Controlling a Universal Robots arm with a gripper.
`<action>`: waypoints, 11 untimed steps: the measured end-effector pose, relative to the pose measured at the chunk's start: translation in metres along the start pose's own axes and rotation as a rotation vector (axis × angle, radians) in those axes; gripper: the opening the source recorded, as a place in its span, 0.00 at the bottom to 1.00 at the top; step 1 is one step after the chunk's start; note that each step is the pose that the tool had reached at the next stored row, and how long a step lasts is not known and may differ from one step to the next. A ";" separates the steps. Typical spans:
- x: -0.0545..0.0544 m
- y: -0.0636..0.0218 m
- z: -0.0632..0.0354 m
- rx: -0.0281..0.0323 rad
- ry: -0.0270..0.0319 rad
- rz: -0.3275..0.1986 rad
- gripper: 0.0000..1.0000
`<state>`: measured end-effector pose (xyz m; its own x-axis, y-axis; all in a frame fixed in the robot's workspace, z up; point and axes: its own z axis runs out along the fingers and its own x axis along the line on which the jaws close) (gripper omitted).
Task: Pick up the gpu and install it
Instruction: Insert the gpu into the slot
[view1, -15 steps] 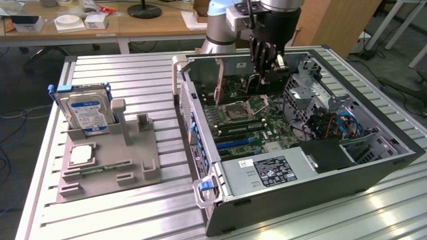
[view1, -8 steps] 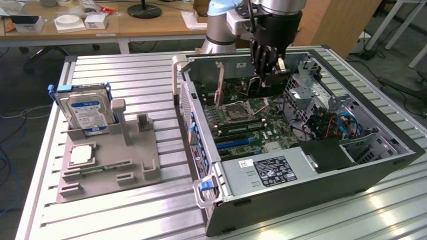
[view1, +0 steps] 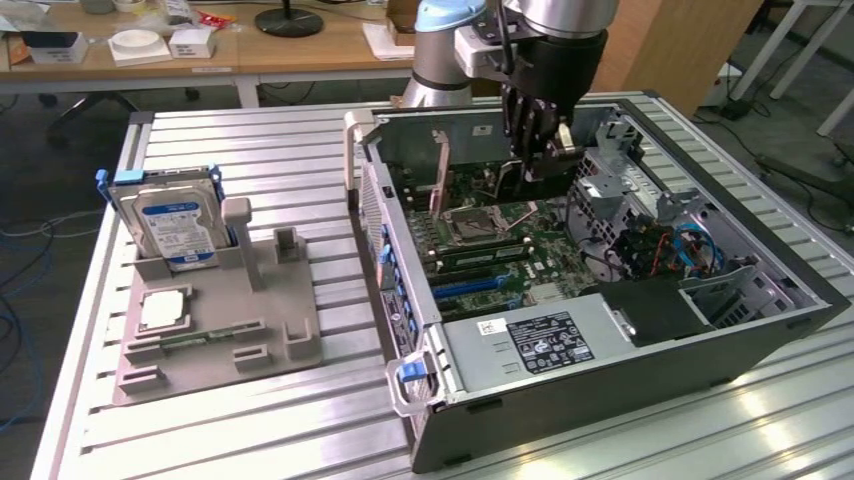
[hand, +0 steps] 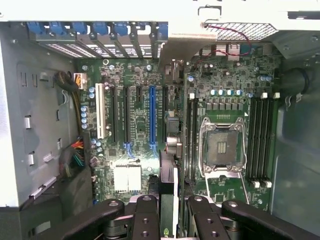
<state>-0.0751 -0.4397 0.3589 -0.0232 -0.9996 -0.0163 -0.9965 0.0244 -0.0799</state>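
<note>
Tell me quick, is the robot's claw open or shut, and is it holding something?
Gripper: closed on the gpu, holding it on edge above the inside of the open computer case.

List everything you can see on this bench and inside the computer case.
table: one, silver, slatted, under everything
computer case: one, black and grey, open on the table, the exterior view's right
motherboard: one, green, inside the case
power supply: one, grey with a black label, in the case
holder: one, grey, on the table, the exterior view's left
hard drive: one, silver with a blue-white label, upright in the holder
gpu: one, black, inside the case, in the gripper
gripper: one, black, shut on the gpu
</note>
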 end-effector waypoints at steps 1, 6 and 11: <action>0.001 0.0003 0.0003 0.0000 0.0000 0.000 0.27; 0.002 0.0047 0.0045 0.0000 0.0001 0.000 0.27; 0.004 0.0076 0.0091 -0.0001 0.0001 0.000 0.27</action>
<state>-0.0821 -0.4437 0.3492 -0.0230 -0.9996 -0.0162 -0.9965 0.0243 -0.0798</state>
